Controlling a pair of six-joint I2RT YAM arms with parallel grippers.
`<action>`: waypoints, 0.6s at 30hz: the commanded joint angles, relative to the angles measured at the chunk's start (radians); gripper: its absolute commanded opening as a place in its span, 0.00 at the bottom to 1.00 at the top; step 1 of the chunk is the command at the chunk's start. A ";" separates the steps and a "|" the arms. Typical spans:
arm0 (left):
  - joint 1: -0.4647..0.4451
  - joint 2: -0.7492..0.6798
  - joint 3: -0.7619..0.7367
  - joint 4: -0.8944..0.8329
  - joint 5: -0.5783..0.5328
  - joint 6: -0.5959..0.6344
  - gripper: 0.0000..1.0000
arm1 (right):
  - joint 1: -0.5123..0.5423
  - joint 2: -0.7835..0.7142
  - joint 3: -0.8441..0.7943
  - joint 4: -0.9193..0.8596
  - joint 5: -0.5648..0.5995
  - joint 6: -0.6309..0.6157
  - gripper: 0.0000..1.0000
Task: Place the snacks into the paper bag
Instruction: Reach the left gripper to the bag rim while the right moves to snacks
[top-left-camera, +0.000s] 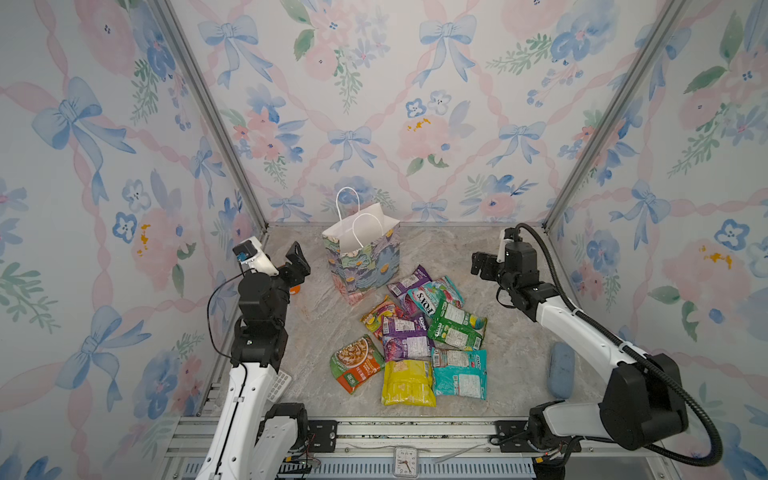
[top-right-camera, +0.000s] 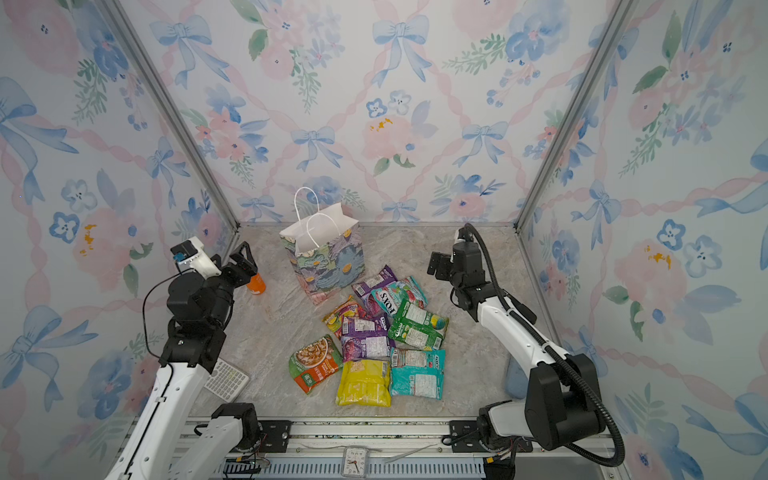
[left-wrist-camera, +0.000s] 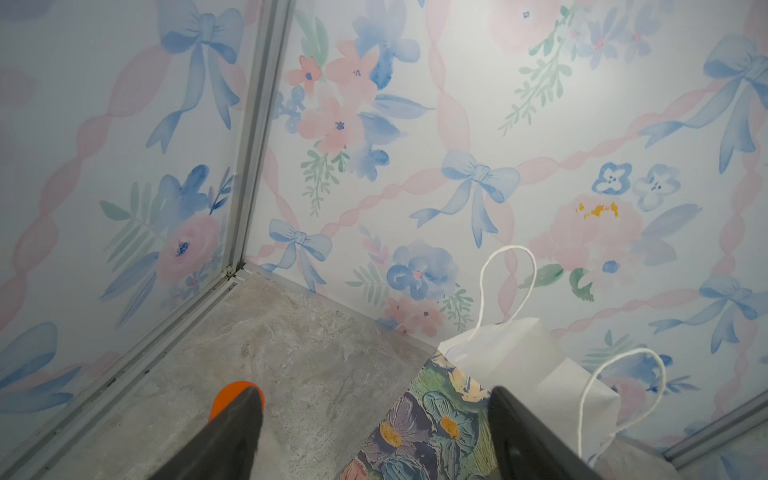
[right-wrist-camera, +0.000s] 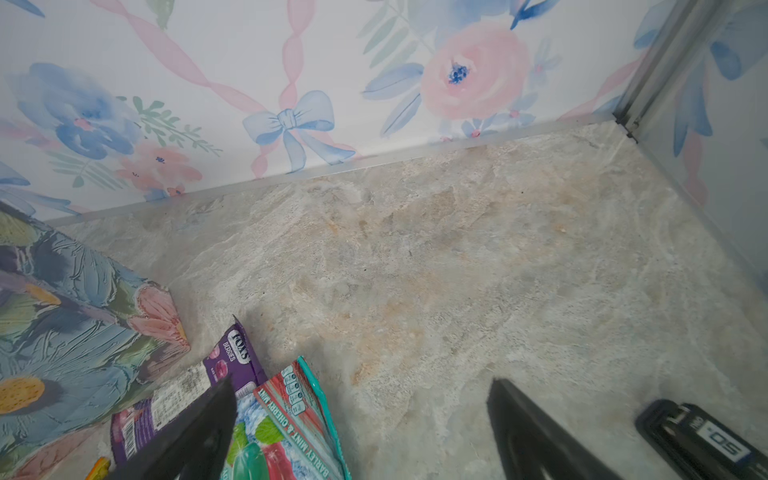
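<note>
Clock (top-left-camera: 405, 461) on front rail (top-left-camera: 415, 430); marbled tabletop (top-left-camera: 316, 332), floral walls (top-left-camera: 415, 104); left claw (left-wrist-camera: 374, 392), right claw (right-wrist-camera: 363, 382) apart, empty.

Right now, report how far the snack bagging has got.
Done: nothing that shows. The paper bag stands upright and open with no packet visible inside, though its bottom is hidden. In hand: nothing. The left gripper and right gripper are both open and empty. Left: all the snacks, lying in a pile on the table in front of the bag.
</note>
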 joint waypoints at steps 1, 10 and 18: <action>0.008 0.125 0.149 -0.235 0.192 0.099 0.80 | 0.044 0.026 0.053 -0.118 0.052 -0.075 0.97; 0.008 0.458 0.545 -0.426 0.419 0.190 0.74 | 0.070 0.019 0.051 -0.122 -0.018 -0.093 0.97; -0.018 0.710 0.846 -0.618 0.385 0.294 0.65 | 0.071 0.011 0.062 -0.146 -0.056 -0.109 0.97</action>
